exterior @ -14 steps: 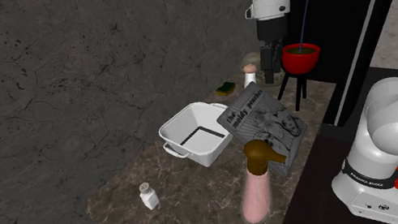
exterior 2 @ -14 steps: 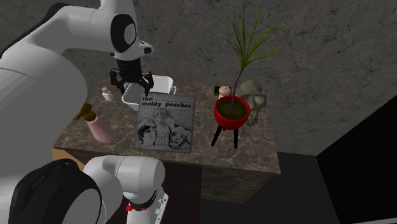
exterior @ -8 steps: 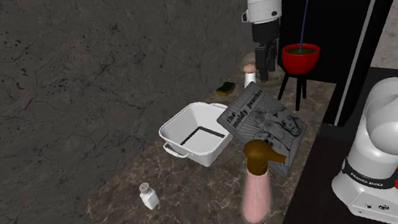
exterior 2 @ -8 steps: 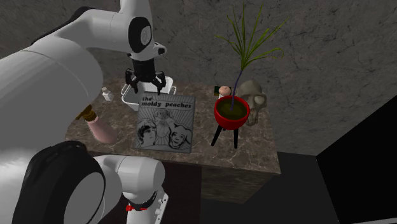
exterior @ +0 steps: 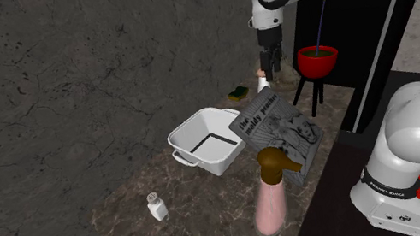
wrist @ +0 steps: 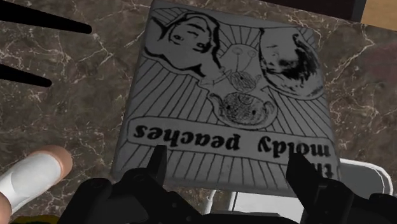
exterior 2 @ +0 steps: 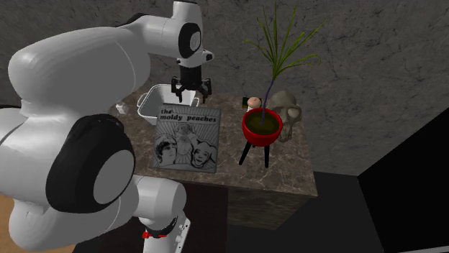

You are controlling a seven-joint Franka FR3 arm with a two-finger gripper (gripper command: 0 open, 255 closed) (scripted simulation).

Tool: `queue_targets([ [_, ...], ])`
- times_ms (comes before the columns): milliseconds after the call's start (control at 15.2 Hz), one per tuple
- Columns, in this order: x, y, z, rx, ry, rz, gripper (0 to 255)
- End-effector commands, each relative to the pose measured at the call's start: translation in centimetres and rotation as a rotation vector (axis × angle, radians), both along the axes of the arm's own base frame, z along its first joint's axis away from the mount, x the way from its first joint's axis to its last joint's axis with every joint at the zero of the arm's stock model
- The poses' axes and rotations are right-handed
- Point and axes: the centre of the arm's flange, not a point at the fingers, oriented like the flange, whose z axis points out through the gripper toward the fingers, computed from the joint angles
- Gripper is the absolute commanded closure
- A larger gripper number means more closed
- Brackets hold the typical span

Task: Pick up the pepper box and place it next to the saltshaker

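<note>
The pepper box [exterior: 261, 82] is a white cylinder with a pinkish-tan cap [exterior 2: 252, 101], standing at the back of the marble table beside the red plant pot. It lies off to one side of my fingers [wrist: 33, 177]. The saltshaker [exterior: 156, 206] is small and white, far off near the table's front-left part in the shoulder view. My black gripper [exterior: 269, 67] hangs open above the table, over the top edge of the record sleeve [wrist: 229, 95], empty [wrist: 227, 167]. In the second exterior view the gripper [exterior 2: 191, 93] is left of the pepper box.
A white basin [exterior: 203, 140] sits mid-table, with the "moldy peaches" sleeve [exterior 2: 187, 136] beside it. A pink bottle with a brown top [exterior: 270, 194] stands near the front. The red pot on a black tripod [exterior 2: 260, 126], a skull [exterior 2: 289, 113] and a green sponge [exterior: 238, 93] crowd the back.
The arm has swung the open gripper from over the basin toward the pepper box: rightward in the second exterior view, leftward in the shoulder view. Nothing on the table has moved.
</note>
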Motion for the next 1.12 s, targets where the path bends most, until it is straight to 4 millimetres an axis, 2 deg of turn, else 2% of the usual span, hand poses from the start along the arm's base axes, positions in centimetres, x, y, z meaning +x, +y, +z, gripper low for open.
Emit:
queue_targets([
  [0,1.4,-2.3,-0.7,-0.009,0.003,-0.001,0],
  [1056,12.5,-18.6,-6.3,-0.071,0.03,-0.012,0],
])
